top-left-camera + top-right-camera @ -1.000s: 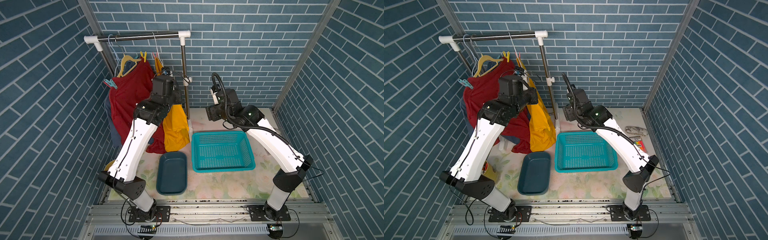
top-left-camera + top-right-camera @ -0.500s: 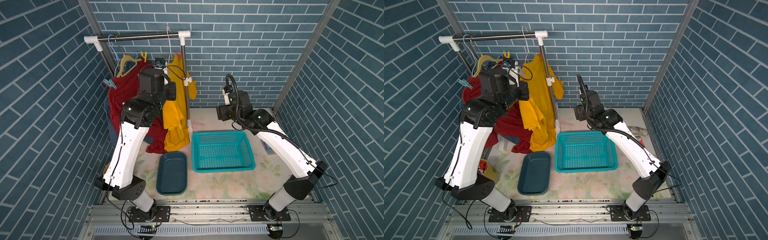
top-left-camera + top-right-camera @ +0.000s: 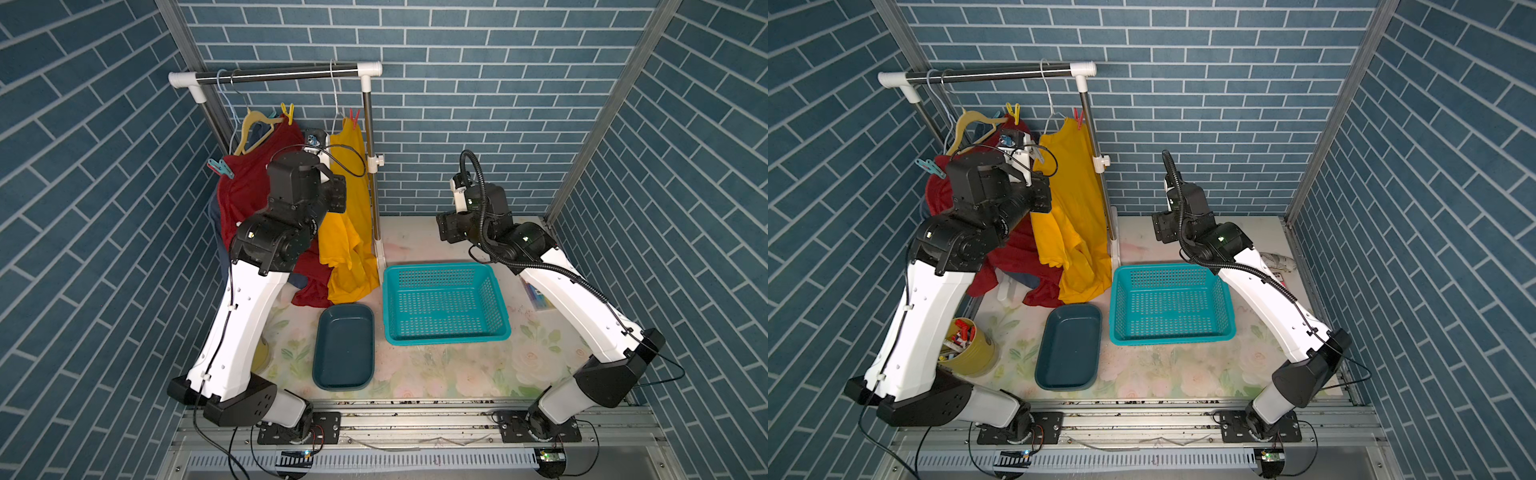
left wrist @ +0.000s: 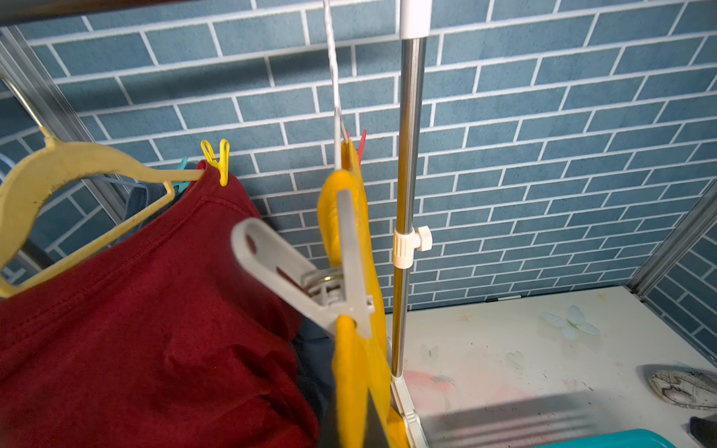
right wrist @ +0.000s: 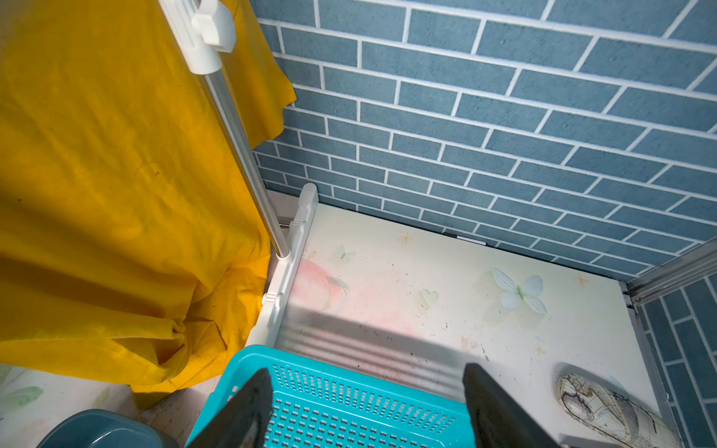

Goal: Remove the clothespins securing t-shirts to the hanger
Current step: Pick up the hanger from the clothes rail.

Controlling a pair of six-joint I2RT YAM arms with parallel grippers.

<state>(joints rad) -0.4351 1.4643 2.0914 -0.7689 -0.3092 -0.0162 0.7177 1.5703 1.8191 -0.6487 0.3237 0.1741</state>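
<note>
My left gripper (image 3: 1027,160) is raised between the dark red t-shirt (image 3: 249,183) and the orange-yellow t-shirt (image 3: 349,216). It is shut just below a grey-white clothespin (image 4: 310,271) that still bites a strip of yellow cloth, and the cloth hides the fingers. A yellow clothespin (image 4: 219,161) pins the red shirt to the yellow hanger (image 4: 58,166). A red clothespin (image 3: 354,116) holds the yellow shirt on the wire hanger. A teal clothespin (image 3: 220,167) sits on the red shirt's other shoulder. The slate blue t-shirt (image 4: 147,198) peeks out behind. My right gripper (image 5: 366,374) is open and empty over the basket's far rim.
The teal basket (image 3: 446,338) and a dark blue tray (image 3: 343,307) stand on the floral mat. The rack's steel pole (image 3: 370,166) rises beside the yellow shirt. A yellow cup of pens (image 3: 976,353) sits by the left arm's base. A patterned object (image 3: 1279,262) lies at the right.
The left gripper closed and stayed at the rack. The yellow shirt, narrow a second ago, now hangs spread wide. The right arm moved away from the rack.
</note>
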